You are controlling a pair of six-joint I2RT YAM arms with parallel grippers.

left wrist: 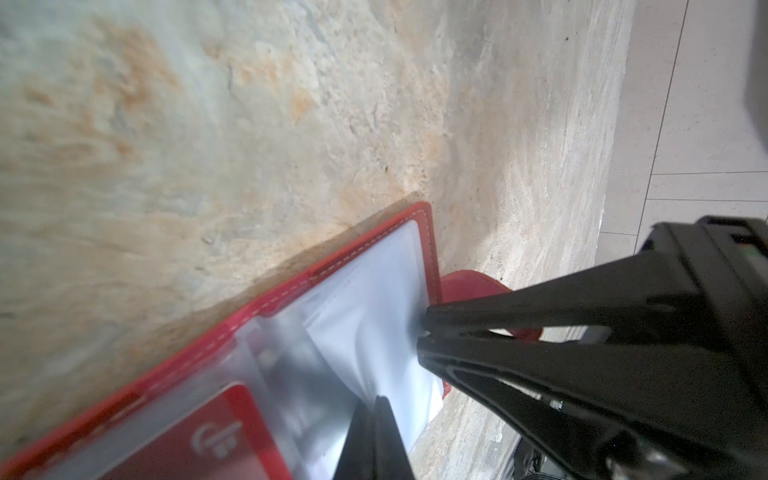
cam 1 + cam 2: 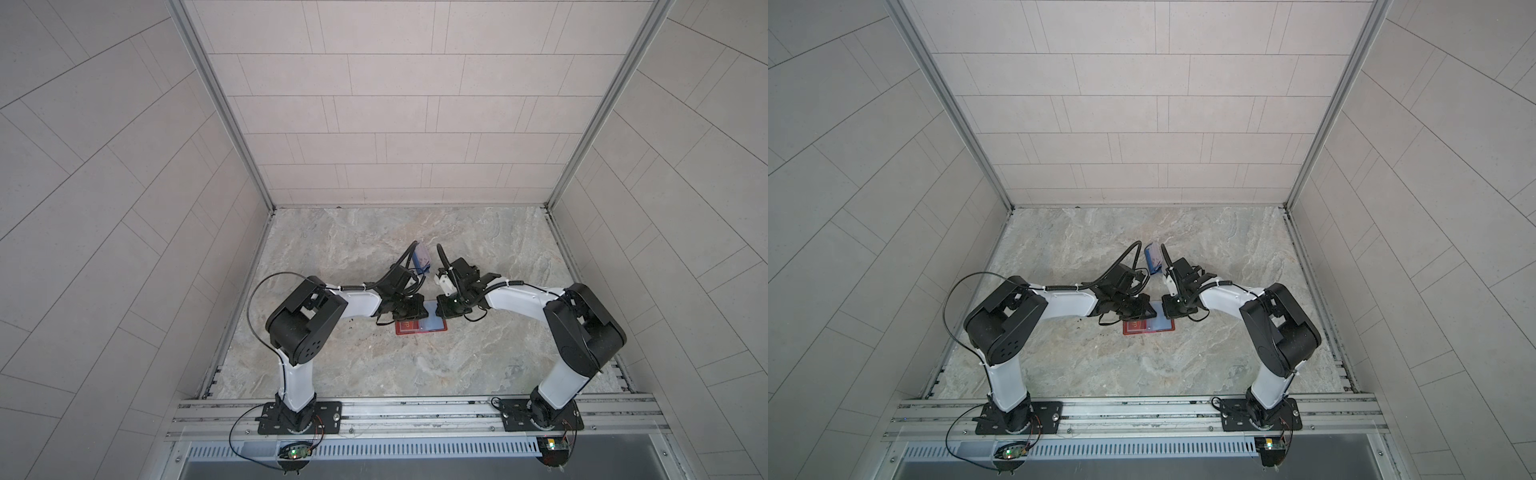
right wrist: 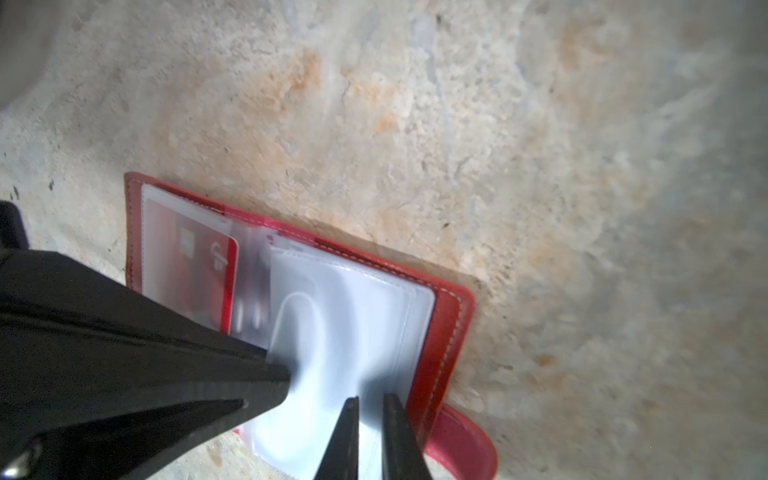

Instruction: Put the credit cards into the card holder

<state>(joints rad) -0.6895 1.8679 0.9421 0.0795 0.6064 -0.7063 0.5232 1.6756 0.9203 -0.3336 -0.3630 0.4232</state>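
Lying open under left end effector [image 3: 280,376] and right end effector [image 3: 370,401], card holder [image 3: 444,332]

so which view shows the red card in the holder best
Right wrist: the red card sits in a clear sleeve of the card holder, logo visible. Left wrist shows only a blurred corner; in both top views it is a small red patch.

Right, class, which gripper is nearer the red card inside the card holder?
Left. The left gripper is by the spine of the card holder, beside the red card; the right gripper is farther out, over the opposite page.
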